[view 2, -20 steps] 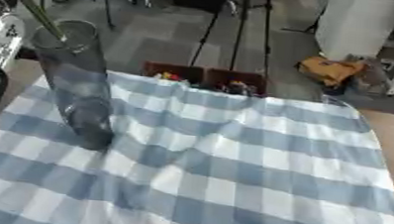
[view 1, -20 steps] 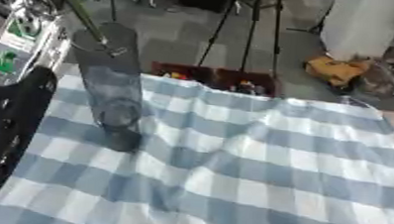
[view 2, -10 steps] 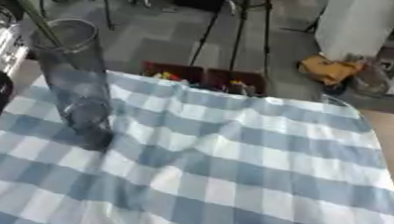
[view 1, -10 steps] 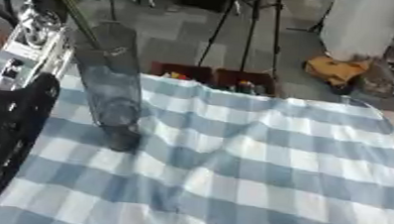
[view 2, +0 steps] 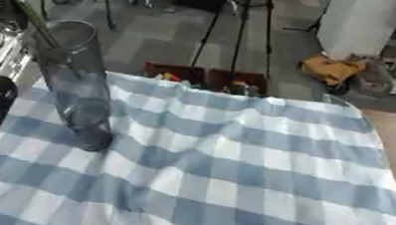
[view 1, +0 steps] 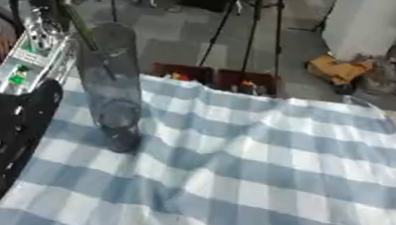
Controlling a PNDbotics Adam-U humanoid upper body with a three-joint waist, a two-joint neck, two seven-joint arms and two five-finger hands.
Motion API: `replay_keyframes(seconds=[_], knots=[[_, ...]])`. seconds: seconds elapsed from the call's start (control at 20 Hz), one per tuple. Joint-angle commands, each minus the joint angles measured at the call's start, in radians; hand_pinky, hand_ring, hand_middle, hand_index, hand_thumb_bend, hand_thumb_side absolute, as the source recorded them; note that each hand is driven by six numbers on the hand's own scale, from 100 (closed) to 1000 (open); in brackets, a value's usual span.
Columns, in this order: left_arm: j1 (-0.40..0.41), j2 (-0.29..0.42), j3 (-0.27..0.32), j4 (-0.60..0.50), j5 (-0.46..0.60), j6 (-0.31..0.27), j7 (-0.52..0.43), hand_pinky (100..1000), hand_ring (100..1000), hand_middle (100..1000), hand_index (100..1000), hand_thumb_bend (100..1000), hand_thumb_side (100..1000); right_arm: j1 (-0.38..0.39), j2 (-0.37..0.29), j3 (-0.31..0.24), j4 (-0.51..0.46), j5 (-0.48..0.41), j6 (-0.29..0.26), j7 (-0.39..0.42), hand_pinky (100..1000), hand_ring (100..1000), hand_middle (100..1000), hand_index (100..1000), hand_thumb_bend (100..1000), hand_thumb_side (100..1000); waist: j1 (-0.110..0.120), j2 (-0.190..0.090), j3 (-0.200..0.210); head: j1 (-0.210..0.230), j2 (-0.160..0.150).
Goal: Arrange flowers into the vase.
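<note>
Vase (view 1: 112,86) stands upright on the checked cloth (view 1: 259,163), left of centre, with one green stem (view 1: 73,11) leaning into its mouth from upper left. We judge we're mid-insertion of that stem; the left arm (view 1: 8,136) shows at the left edge, its gripper holding the stem, but we can't tell what the right hand is doing. Next: lower the stem to the bottom and release without tipping the vase.

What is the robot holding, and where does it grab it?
A green stem that slants into the vase, held in the left gripper; where it grabs the stem cannot be told, as the fingers themselves are not visible.
</note>
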Motion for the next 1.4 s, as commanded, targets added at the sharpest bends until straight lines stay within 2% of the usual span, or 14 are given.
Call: replay_keyframes(seconds=[0.05, 0.2, 0.3, 0.65, 1.1, 1.4], knots=[[-0.020, 0.018, 0.002, -0.004, -0.018, 0.015, 0.000, 100, 100, 141, 110, 100, 807, -0.006, -0.037, -0.011, -0.009, -0.010, -0.013, 0.016, 778, 564, 472, 765, 100, 1000, 0.005, -0.021, 0.000, 0.001, -0.006], [-0.018, 0.023, 0.002, -0.001, -0.036, 0.036, 0.001, 100, 177, 224, 118, 100, 823, -0.003, -0.036, -0.012, -0.010, -0.009, -0.009, 0.017, 779, 564, 472, 765, 100, 1000, 0.008, -0.022, 0.002, -0.002, -0.002], [-0.018, 0.027, 0.001, 0.001, -0.051, 0.053, 0.001, 100, 194, 238, 124, 100, 829, 0.000, -0.036, -0.013, -0.012, -0.009, -0.007, 0.016, 779, 564, 471, 765, 100, 1000, 0.009, -0.024, 0.004, -0.005, -0.001], [-0.013, 0.047, 0.005, 0.001, -0.117, 0.102, 0.009, 100, 189, 230, 130, 100, 800, 0.011, -0.036, -0.018, -0.015, -0.007, 0.001, 0.015, 779, 563, 470, 765, 100, 1000, 0.012, -0.031, 0.014, -0.015, 0.010], [-0.006, 0.076, -0.001, -0.002, -0.198, 0.124, 0.007, 100, 184, 226, 129, 100, 746, 0.021, -0.036, -0.021, -0.019, -0.005, 0.010, 0.012, 779, 562, 468, 765, 100, 1000, 0.015, -0.042, 0.026, -0.020, 0.018], [0.005, 0.081, 0.003, 0.004, -0.240, 0.133, 0.023, 100, 186, 230, 152, 100, 788, 0.024, -0.032, -0.023, -0.024, -0.006, 0.017, 0.008, 776, 562, 467, 765, 100, 1000, 0.017, -0.046, 0.028, -0.023, 0.018]])
